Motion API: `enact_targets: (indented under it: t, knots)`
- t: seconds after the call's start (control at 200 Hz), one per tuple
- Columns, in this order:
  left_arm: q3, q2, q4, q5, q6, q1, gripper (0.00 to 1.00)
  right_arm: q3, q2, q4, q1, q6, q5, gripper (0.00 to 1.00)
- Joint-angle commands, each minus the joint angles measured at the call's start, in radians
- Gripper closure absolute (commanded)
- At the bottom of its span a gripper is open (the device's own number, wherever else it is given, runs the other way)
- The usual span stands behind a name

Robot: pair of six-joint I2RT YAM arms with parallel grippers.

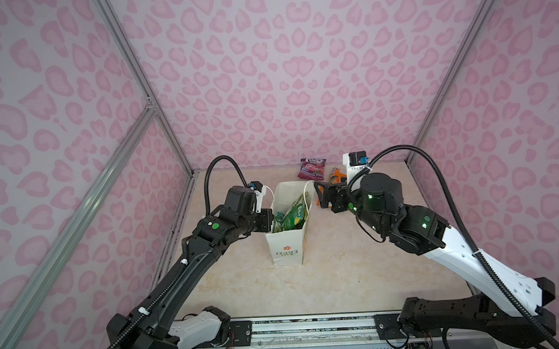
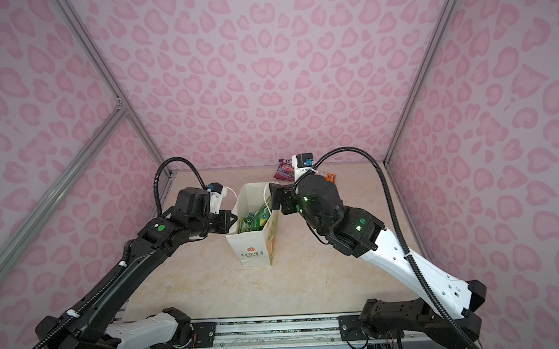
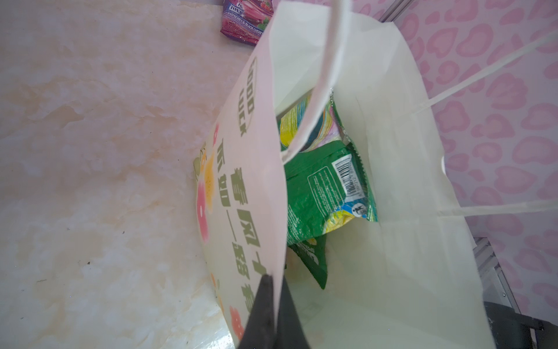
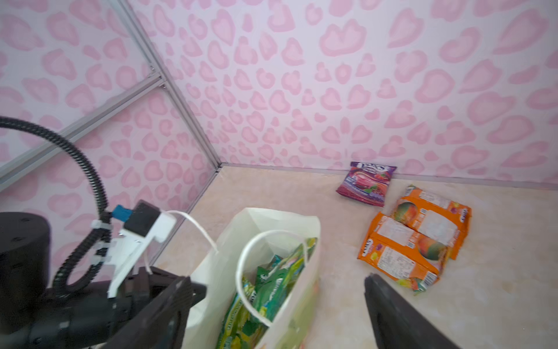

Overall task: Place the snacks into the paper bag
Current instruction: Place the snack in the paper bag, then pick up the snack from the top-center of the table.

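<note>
Currently "LOVE" is read on the bag (image 1: 286,245) front in both top views, and "GOOD LUCK" on its side in the left wrist view. "RASPBERRY & BLACK CHERRY" is printed on the purple packet (image 3: 241,25), which is cut off at the frame edge and lies on the table (image 1: 355,268) near the back wall. Two orange packets (image 4: 416,238) are overlapped near it, label text unreadable. Green packets (image 3: 320,193) are seen inside the bag, partly hidden by its wall and a handle (image 3: 320,75). Left gripper (image 3: 276,314) is clamped on the bag's rim, arm stretched forward. Right gripper (image 1: 322,194) is spread wide and empty at the bag's mouth.
</note>
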State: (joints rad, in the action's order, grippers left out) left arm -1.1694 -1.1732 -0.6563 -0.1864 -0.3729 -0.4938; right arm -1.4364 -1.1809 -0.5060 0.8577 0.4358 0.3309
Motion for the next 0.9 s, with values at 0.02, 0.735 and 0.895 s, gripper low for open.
enact_targets:
  t: [0.02, 0.735, 0.895]
  knots:
    - [0.000, -0.002, 0.034, -0.010, -0.002, 0.000, 0.97, 0.114, 0.083, -0.017, -0.151, 0.061, -0.098, 0.07]
    - [0.002, 0.010, 0.038, -0.018, -0.002, 0.000, 0.97, 0.597, -0.201, 0.439, -0.679, 0.164, -0.561, 0.03]
    - [0.001, 0.009, 0.038, -0.021, -0.001, 0.000, 0.97, 0.557, -0.348, 0.511, -0.691, 0.180, -0.638, 0.04]
